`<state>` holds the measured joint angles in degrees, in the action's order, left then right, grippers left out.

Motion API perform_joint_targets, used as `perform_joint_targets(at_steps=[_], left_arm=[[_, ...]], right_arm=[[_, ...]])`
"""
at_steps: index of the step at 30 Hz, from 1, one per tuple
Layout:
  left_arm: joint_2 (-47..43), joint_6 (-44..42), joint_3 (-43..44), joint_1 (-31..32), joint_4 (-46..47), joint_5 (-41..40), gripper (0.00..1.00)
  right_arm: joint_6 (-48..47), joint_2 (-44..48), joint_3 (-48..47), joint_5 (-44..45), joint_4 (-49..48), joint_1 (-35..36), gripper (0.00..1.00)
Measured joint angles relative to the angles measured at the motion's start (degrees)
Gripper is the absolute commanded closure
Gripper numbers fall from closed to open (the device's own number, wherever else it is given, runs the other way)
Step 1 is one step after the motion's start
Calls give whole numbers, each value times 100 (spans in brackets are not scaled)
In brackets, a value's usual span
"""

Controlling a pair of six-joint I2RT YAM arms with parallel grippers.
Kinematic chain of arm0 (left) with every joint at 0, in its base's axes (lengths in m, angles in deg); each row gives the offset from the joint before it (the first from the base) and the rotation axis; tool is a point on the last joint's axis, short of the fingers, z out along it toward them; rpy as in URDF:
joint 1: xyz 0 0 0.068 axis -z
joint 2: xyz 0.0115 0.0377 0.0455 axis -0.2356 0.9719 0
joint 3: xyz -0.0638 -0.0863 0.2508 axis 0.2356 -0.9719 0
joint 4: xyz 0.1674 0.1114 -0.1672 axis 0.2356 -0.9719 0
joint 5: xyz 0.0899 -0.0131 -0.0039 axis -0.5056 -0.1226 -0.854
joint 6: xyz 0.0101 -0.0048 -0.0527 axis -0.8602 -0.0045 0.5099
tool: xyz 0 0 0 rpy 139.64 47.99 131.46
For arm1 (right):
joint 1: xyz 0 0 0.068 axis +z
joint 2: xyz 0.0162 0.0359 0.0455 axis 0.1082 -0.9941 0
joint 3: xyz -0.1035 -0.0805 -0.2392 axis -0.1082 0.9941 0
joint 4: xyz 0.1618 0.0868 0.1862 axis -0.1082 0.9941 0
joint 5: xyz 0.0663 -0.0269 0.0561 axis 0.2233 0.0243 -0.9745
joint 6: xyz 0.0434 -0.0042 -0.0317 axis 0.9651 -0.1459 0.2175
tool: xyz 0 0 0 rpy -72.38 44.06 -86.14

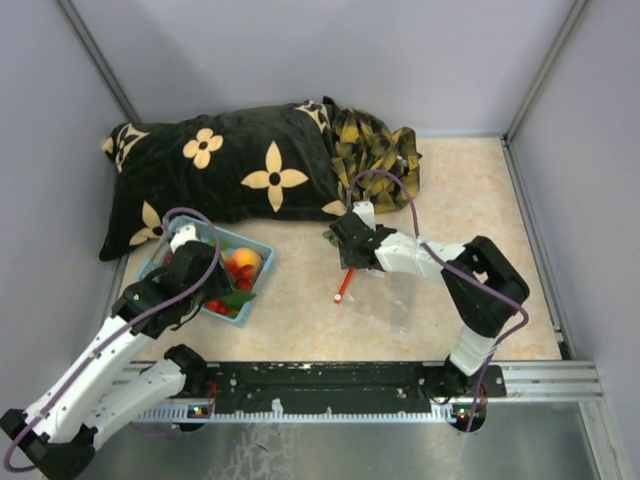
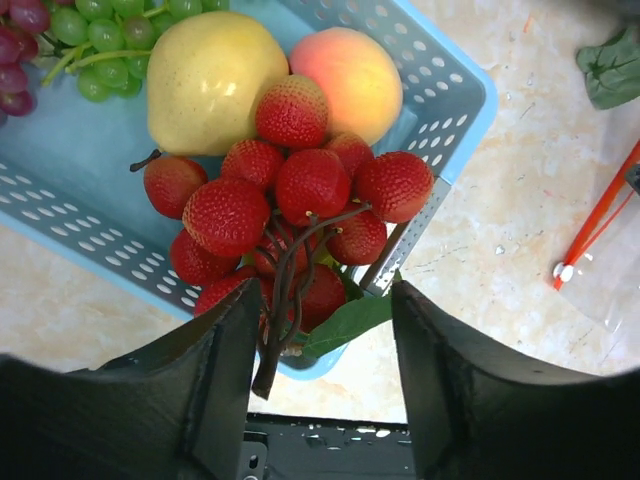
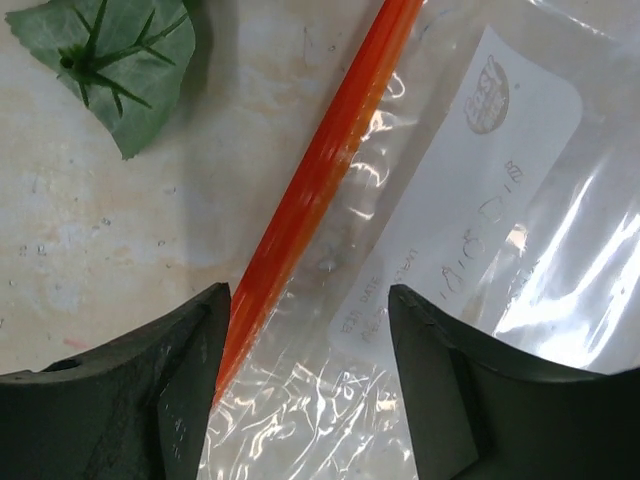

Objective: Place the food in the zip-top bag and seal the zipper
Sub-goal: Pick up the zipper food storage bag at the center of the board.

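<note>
Nothing looks bagged yet: the food (image 2: pixel 300 190) sits in a blue basket (image 2: pixel 450 90) below the left gripper (image 2: pixel 325 330), fingers apart, while the right gripper (image 3: pixel 305 320), also apart, hovers over the tabletop zip-top bag (image 3: pixel 480 250) and its zipper (image 3: pixel 330 160).

Robot test cell, laboratory type.
Plain grey panel walls (image 1: pixel 300 60) in aluminium corner posts (image 1: pixel 545 70) box in a beige marbled tabletop (image 1: pixel 300 310); a black slotted mounting rail (image 1: pixel 330 378) carries two white robot arms (image 1: pixel 95 362).

The zip-top bag (image 3: pixel 560 300) carries a round stamp (image 3: pixel 487 95) and small print (image 3: pixel 400 290), none legible.
</note>
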<state>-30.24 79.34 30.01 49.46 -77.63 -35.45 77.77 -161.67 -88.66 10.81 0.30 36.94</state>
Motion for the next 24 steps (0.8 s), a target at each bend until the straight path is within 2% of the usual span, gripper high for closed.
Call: perform_joint_targets(at_steps=[4,8,11,18,21,24], left_arm=[[-195,-46,42,0,26,0,28],[-289,-192,273,0,90,2,23],[-280,-372,509,0,208,24,22],[-22,-925,848,0,887,367,19],[168,-1115,846,0,1287,728,18],[426,-1228,813,0,1751,1132,18]], right_arm=[[66,-291,-184,140,-70,-42,36],[107,-455,-223,229,-127,-98,43],[136,-487,-223,280,-179,-129,54],[138,-507,-221,317,-229,-133,89],[96,-448,-149,308,-269,-133,99],[46,-227,22,289,-269,-133,100]])
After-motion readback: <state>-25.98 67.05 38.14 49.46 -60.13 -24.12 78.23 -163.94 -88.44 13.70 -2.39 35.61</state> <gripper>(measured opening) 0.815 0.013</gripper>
